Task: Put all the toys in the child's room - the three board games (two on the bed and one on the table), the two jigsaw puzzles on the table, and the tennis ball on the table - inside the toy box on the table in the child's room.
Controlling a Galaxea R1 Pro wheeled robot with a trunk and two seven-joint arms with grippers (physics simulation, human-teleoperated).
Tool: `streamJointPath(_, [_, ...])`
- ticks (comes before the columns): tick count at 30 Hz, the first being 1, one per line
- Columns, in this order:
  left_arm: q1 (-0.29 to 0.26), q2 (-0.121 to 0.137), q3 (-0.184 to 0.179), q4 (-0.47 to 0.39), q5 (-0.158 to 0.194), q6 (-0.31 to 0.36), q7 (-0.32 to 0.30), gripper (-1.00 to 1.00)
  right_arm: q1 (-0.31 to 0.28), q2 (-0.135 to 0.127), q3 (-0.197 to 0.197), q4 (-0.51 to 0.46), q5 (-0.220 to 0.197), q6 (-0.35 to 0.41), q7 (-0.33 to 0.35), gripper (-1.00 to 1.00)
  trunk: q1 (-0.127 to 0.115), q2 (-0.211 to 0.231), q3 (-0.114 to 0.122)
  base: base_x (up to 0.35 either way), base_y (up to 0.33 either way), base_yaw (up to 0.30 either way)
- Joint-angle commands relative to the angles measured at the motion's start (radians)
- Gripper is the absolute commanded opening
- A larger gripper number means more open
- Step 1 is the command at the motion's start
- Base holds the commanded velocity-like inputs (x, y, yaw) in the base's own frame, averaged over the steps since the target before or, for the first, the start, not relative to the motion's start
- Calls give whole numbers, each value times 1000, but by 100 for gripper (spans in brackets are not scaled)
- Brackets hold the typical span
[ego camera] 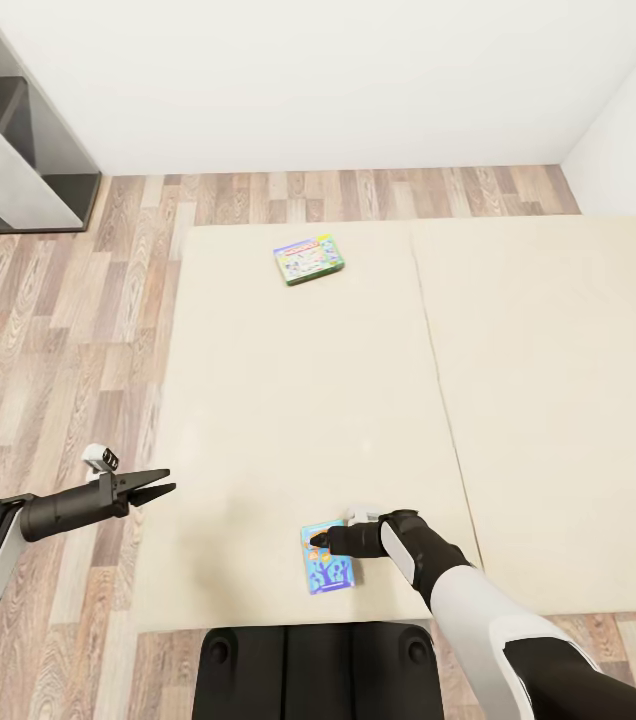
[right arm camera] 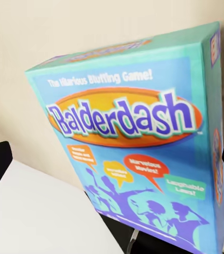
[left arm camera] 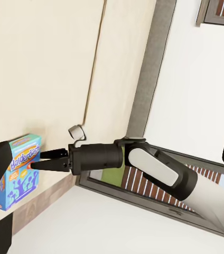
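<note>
On the cream bed (ego camera: 518,400) lies one board game. Green-bordered, it (ego camera: 309,260) rests far up the left mattress section. A blue "Balderdash" box (ego camera: 327,562) (left arm camera: 18,170) (right arm camera: 138,143) is held up near the bed's front edge. My right gripper (ego camera: 318,544) (left arm camera: 38,160) holds the blue box's top end, its fingers wide apart around the box in the right wrist view. My left gripper (ego camera: 161,487) is open and holds nothing, beside the bed's left edge over the wood floor. The toy box, the table, the jigsaw puzzles and the tennis ball are out of view.
A dark shelving unit (ego camera: 18,130) stands at the far left against the white wall. Wood-plank floor (ego camera: 78,330) runs along the bed's left side and beyond its far end. My dark base (ego camera: 318,660) touches the bed's front edge. A slatted brown shutter (left arm camera: 143,186) shows behind my right arm.
</note>
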Motion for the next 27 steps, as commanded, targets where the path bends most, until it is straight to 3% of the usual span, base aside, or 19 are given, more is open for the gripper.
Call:
streamJointPath(1, [0,0,0,0,1,11,-3,100,0,0,2,-1,-9,7,-2,100,1,-2,-1,0,69,0])
streamJointPath(27, [0,1,0,0,1,11,-3,100,0,0,2,-1,-9,7,-2,100,1,-2,-1,0,35,0])
